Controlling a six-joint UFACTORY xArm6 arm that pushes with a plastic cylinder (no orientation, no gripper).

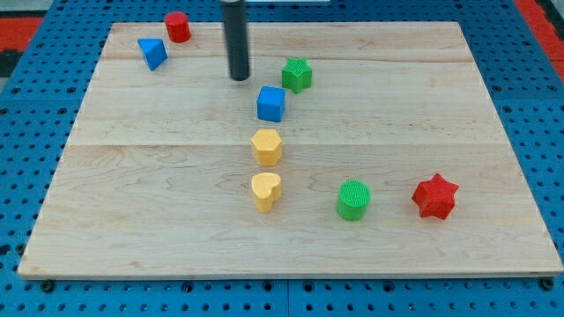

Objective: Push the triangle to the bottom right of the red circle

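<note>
The blue triangle (152, 53) lies near the board's top left corner. The red circle (178, 26), a short cylinder, stands just up and to the right of it, close to the top edge. My tip (240, 77) rests on the board to the right of both, about a hundred pixels from the triangle and not touching any block. The blue cube (271, 103) is just below and right of my tip.
A green star (297, 75) sits right of my tip. A yellow hexagon (267, 146) and a yellow heart (265, 191) line up below the cube. A green cylinder (353, 200) and a red star (435, 196) sit at the lower right. The wooden board (132, 220) lies on blue pegboard.
</note>
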